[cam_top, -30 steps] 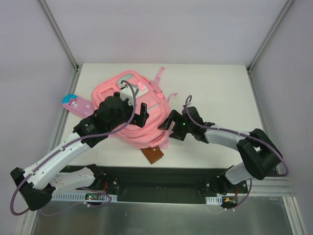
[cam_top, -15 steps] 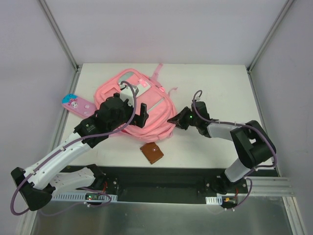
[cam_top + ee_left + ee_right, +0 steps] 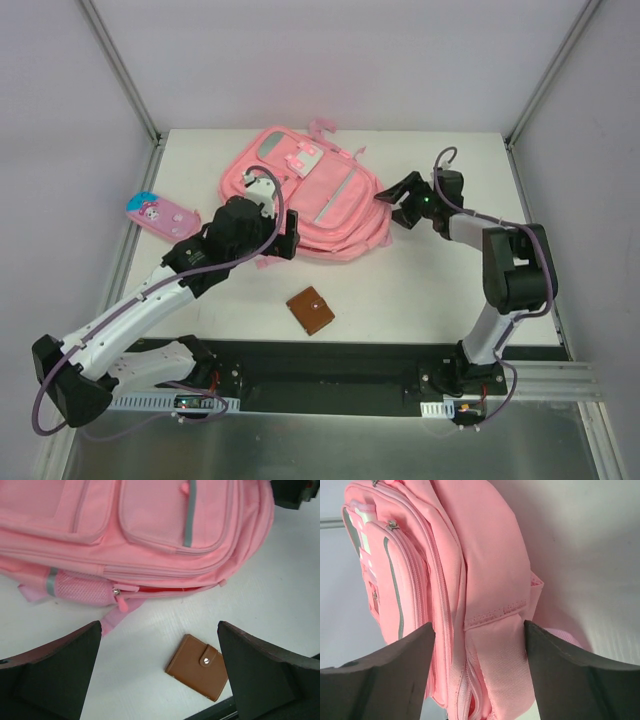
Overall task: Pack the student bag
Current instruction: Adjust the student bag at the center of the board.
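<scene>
Student bag point(image 3: 310, 195): lies flat on the table point(image 3: 450, 290), toward the far side and near the middle. The front pockets, grey-green patch and light strip face up.
Bag, near side: the left wrist view shows a zip pull and a mesh side pocket. A thin red line shows in the seam gap below the front pockets.
Bag, far side: pink strap loops stick out past the far edge.
Left hand point(image 3: 284, 236): hangs over the bag's near-left edge. Its fingers point(image 3: 55, 675) are spread wide, with only the table and the wallet seen between them.
Right hand point(image 3: 398, 200): at the bag's right edge. Its fingers point(image 3: 380, 675) are apart, with the bag's side and a pink strap seen in the gap. Contact with the fabric: cannot tell.
Wallet point(image 3: 311, 310): brown, closed with a snap tab. It lies flat on the table near the front edge, apart from the bag.
Pencil case point(image 3: 160, 213): pink with a cartoon figure, at the table's left side. It is apart from the bag and just beside the left arm.
</scene>
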